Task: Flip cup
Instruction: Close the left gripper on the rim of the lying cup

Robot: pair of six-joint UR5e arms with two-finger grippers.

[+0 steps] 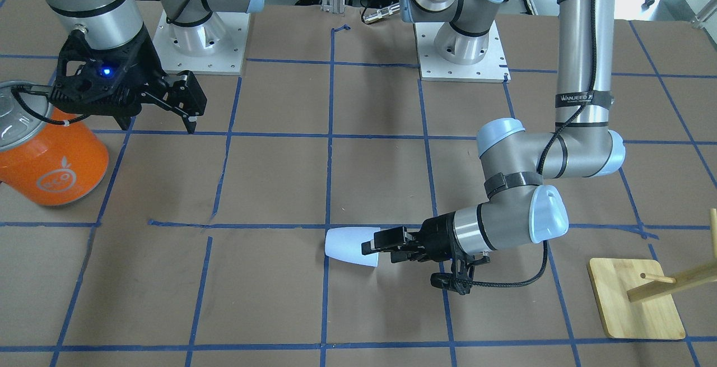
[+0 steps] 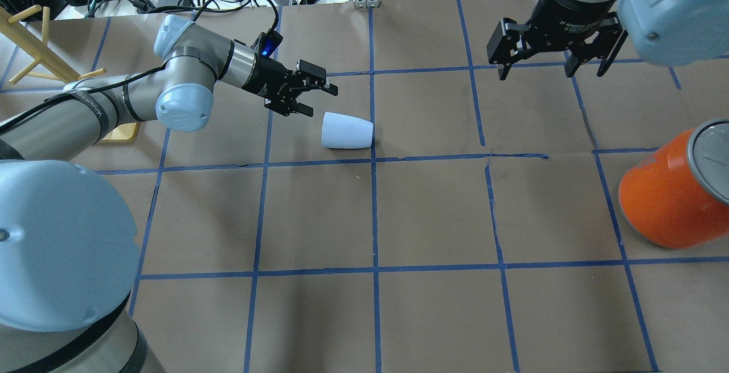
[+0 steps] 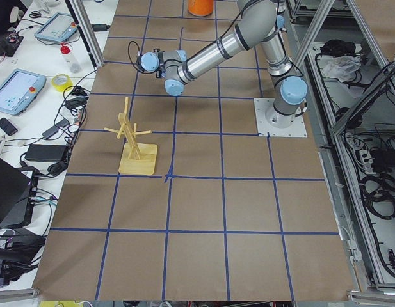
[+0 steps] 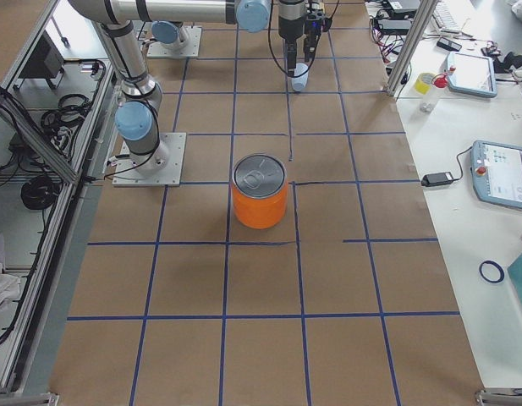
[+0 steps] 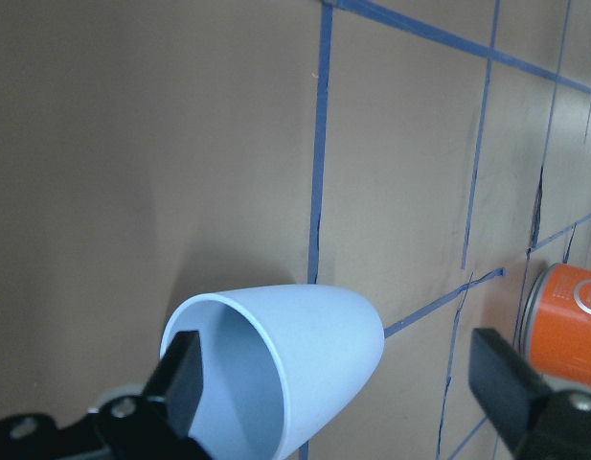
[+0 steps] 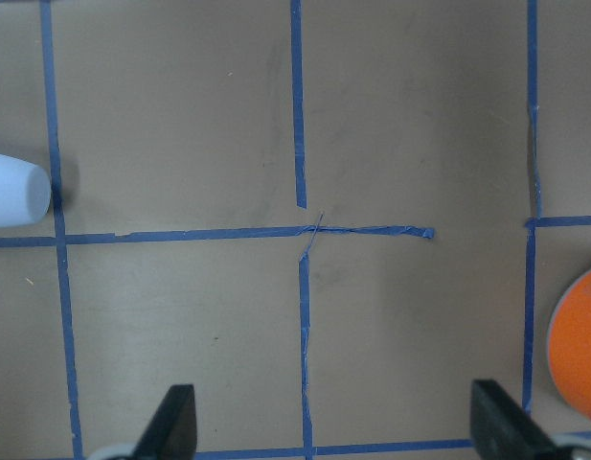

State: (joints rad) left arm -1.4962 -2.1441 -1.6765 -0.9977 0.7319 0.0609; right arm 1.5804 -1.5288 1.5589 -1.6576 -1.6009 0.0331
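Note:
The pale blue-white cup [image 2: 347, 131] lies on its side on the brown table, also seen in the front view [image 1: 350, 246]. Its open rim faces my left gripper, and its bluish inside shows in the left wrist view [image 5: 276, 374]. My left gripper [image 2: 322, 102] is open and tilted down above the table, with its fingertips right at the rim and not shut on it. In the left wrist view one finger [image 5: 185, 379] overlaps the rim's edge. My right gripper [image 2: 551, 70] is open and empty, hanging above the table far from the cup.
A large orange can [image 2: 666, 196] with a grey lid stands below and beside my right gripper [image 1: 120, 117]. A wooden peg stand [image 1: 633, 300] stands on the left arm's side. Blue tape lines grid the table. Cables and devices lie beyond the far edge.

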